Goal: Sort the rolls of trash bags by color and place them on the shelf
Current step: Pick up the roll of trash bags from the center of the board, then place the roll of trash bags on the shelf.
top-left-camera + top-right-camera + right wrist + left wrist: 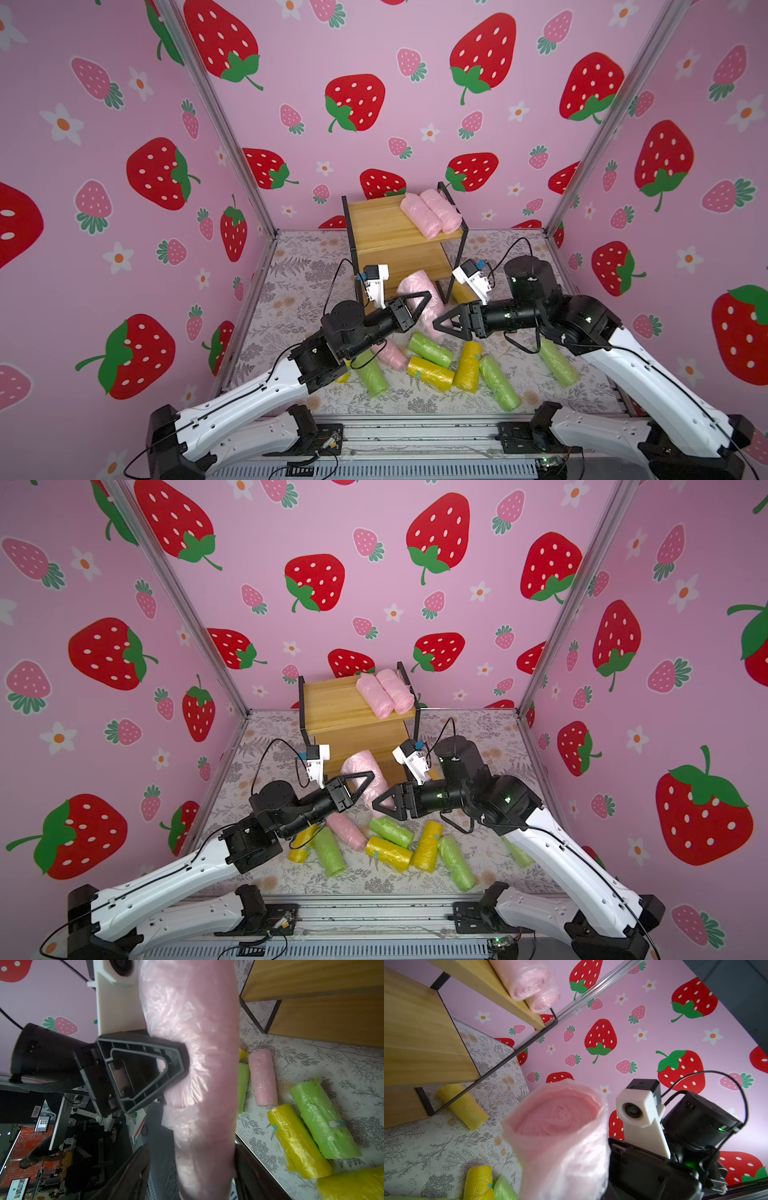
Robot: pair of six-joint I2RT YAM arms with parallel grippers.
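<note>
Left claw (422, 300) grips the pink roll (419, 282) mid-frame, right claw (440, 324) gapes around it; the next move likely lifts it onto the shelf (374, 224).

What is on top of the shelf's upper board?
Two pink rolls lie side by side at the right end of the shelf's top board; the rest is bare wood. Lower tiers are only partly covered by it.

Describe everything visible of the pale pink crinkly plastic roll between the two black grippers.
The pale pink crinkly plastic roll is a soft cylinder of wound film with a spiral end. It is tilted before the wooden, black-framed shelf. The left gripper pinches and dents its side; the right gripper straddles it, jaws open, one side clear.
</note>
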